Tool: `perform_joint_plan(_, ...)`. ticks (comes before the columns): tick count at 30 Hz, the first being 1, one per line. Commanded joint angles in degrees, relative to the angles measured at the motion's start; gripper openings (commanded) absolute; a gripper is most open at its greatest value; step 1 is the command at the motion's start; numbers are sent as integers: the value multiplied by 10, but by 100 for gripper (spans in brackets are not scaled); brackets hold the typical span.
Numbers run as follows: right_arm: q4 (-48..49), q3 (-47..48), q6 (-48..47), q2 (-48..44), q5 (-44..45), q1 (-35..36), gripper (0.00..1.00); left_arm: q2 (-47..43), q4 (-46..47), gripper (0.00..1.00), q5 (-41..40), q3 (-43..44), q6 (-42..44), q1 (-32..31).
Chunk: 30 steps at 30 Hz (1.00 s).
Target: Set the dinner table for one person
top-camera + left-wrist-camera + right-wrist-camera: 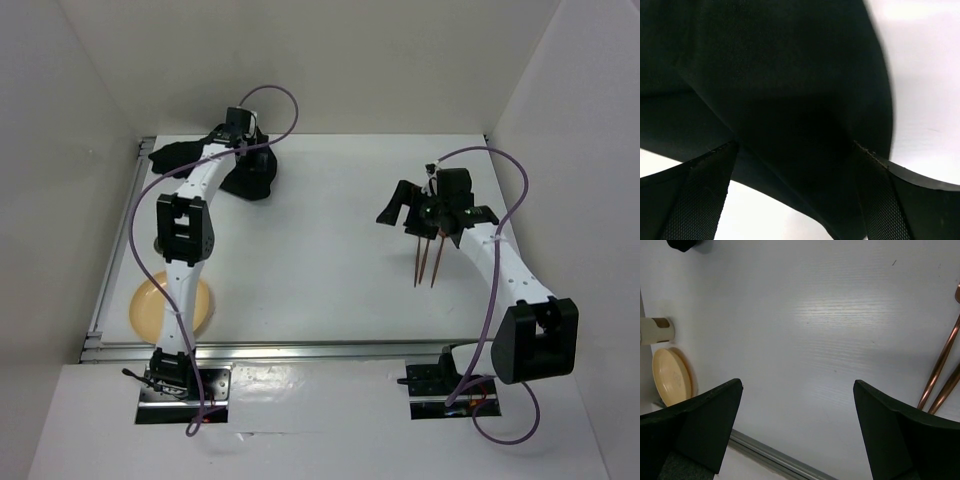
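The dinner table (320, 280) is a white top with silver rails. A black cloth mat (172, 155) lies crumpled at its far left. My left gripper (248, 160) hangs right over the mat. In the left wrist view the mat (780, 75) fills the frame and my left gripper (795, 200) has its fingers (700, 200) spread wide on either side of a fold. My right gripper (400, 212) is open and empty above the table's right half, also seen in the right wrist view (797, 385). Three copper utensils (428, 262) lie just near of it.
A pale yellow plate (150, 305) lies at the near left, partly under the left arm, and shows in the right wrist view (671, 377). A cream cup (655, 330) lies beside the plate. White walls enclose the table. The front rail (775, 457) runs along the near edge.
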Motion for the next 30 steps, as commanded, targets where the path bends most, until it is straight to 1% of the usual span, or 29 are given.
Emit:
perform_joint_plan(1, 44, 31, -15, 4, -24, 3, 100, 9, 34, 98, -95, 21, -28, 4)
perform_joint_plan(3, 44, 26, -15, 4, -24, 3, 100, 15, 46, 100, -76, 8, -28, 4)
perform_joint_plan(7, 32, 26, -15, 4, -24, 3, 100, 42, 52, 100, 33, 20, -50, 16)
perform_joint_plan(8, 32, 26, -15, 4, -24, 3, 100, 49, 52, 100, 44, 21, -57, 22)
perform_joint_plan(9, 26, 32, -15, 4, -24, 3, 100, 62, 52, 98, 59, 29, -57, 22)
perform_joint_plan(11, 20, 40, -15, 9, -24, 3, 100, 67, 52, 89, 103, 35, -57, 28)
perform_joint_plan(13, 15, 52, -15, 9, -17, 3, 100, 75, 52, 77, 135, 29, -52, 33)
perform_joint_plan(14, 15, 52, -10, 14, -17, 3, 100, 75, 52, 58, 162, 29, -52, 33)
perform_joint_plan(17, 15, 64, -4, 25, -17, 3, 100, 75, 57, 19, 181, 29, -45, 39)
perform_joint_plan(18, 20, 64, -4, 25, -25, 3, 100, 69, 57, 0, 187, 29, -45, 39)
perform_joint_plan(20, 20, 70, -4, 31, -32, 3, 100, 52, 63, 0, 187, 23, -38, 39)
perform_joint_plan(23, 31, 70, -4, 31, -43, 9, 100, -17, 74, 0, 195, -10, -16, 39)
perform_joint_plan(24, 40, 70, -4, 31, -49, 9, 100, -39, 74, 0, 202, -35, -16, 39)
perform_joint_plan(25, 46, 64, -10, 31, -58, 16, 100, -81, 74, 0, 202, -46, -8, 39)
perform_joint_plan(27, 63, 58, -22, 25, -67, 33, 100, -124, 61, 0, 202, -66, -1, 24)
perform_joint_plan(28, 69, 58, -36, 25, -62, 43, 100, -164, 54, 0, 202, -67, 5, 24)
perform_joint_plan(30, 77, 52, -57, 25, -44, 88, 100, -203, 49, 0, 181, -74, 11, -1)
